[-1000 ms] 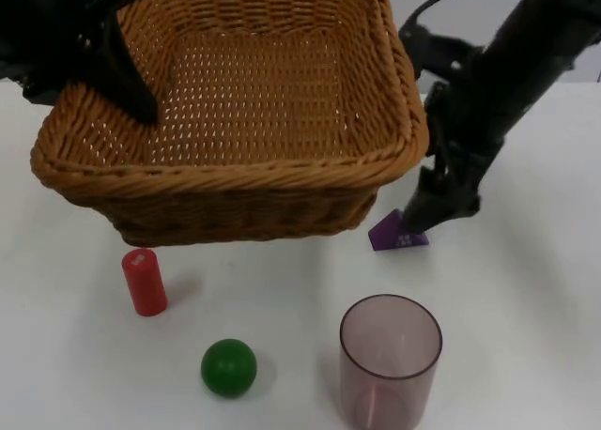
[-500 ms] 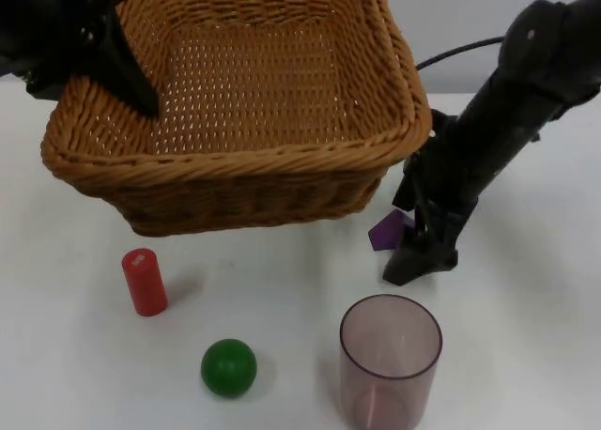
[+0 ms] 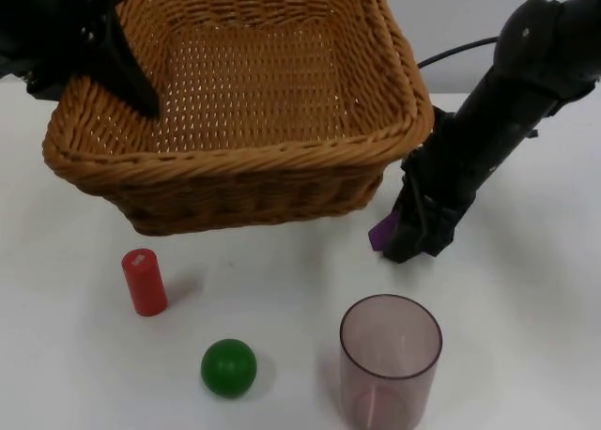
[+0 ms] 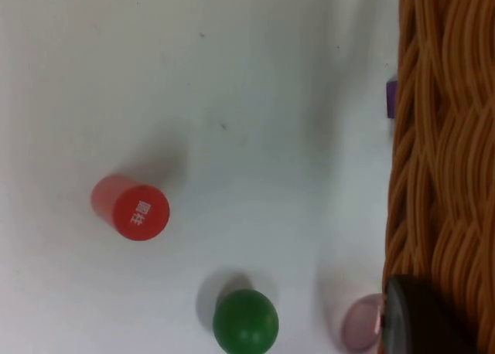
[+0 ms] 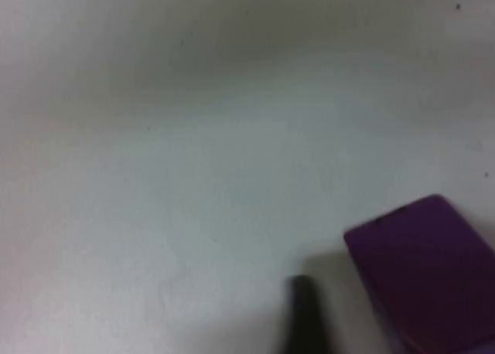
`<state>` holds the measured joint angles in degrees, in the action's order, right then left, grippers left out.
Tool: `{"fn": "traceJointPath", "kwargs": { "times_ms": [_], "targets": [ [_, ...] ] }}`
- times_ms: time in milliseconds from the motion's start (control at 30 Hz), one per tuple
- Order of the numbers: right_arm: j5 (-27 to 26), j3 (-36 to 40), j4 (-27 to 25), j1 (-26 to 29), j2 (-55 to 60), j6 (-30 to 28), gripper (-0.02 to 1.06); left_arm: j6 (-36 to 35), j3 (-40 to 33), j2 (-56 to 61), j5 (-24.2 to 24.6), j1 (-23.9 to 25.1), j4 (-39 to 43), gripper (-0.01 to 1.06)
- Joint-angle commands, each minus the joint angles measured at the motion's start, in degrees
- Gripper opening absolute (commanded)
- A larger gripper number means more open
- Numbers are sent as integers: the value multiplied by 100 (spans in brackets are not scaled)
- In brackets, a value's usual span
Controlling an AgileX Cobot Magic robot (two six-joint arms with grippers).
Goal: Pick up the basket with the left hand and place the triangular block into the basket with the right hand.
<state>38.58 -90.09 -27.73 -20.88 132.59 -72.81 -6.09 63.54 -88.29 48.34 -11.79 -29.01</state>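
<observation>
I hold the basket (image 3: 235,111) aloft with my left tool (image 3: 122,69) clamped on its rim, while my right tool (image 3: 413,242) sits low over the purple triangular block (image 3: 380,233) on the white worktop (image 3: 526,336). Its fingers are apart; the grasp wants them squared on the block's flat faces before closing

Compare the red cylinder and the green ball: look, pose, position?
The red cylinder is red and straight-sided with a flat top bearing a white mark; the green ball is plain green and round. The red cylinder stands on end, while the green ball has no up or down. The red cylinder sits nearer the lifted basket, the green ball nearer the purple cup. Both rest on the white table, untouched.
</observation>
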Motion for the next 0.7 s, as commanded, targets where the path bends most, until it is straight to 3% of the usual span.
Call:
{"fn": "traceJointPath", "kwargs": {
  "times_ms": [0,33,67,133,167,300,367,400,533,667],
  "targets": [
    [50,-35,69,-33,16,154,37,-62,3,81,-66,-28,-192,0],
    [3,-35,69,-33,16,199,27,-62,3,81,-66,-28,-192,0],
    [3,-35,69,-33,16,199,27,-62,3,81,-66,-28,-192,0],
    [-51,-35,69,-33,16,301,4,-62,3,81,-66,-28,-192,0],
    [-90,-35,69,-33,16,379,0,-62,3,81,-66,-28,-192,0],
    [-113,-35,69,-33,4,932,0,-62,3,81,-66,-28,-192,0],
    [-297,-35,69,50,-24,2176,0,-62,3,81,-66,-28,-192,0],
    [-297,-35,69,50,-24,2176,0,-62,3,81,-66,-28,-192,0],
    [-254,-35,69,486,-24,4386,0,-62,3,81,-66,-28,-192,0],
    [194,-35,165,794,-100,4902,0,-48,3,81,-57,-28,-181,0]
  ]
}}
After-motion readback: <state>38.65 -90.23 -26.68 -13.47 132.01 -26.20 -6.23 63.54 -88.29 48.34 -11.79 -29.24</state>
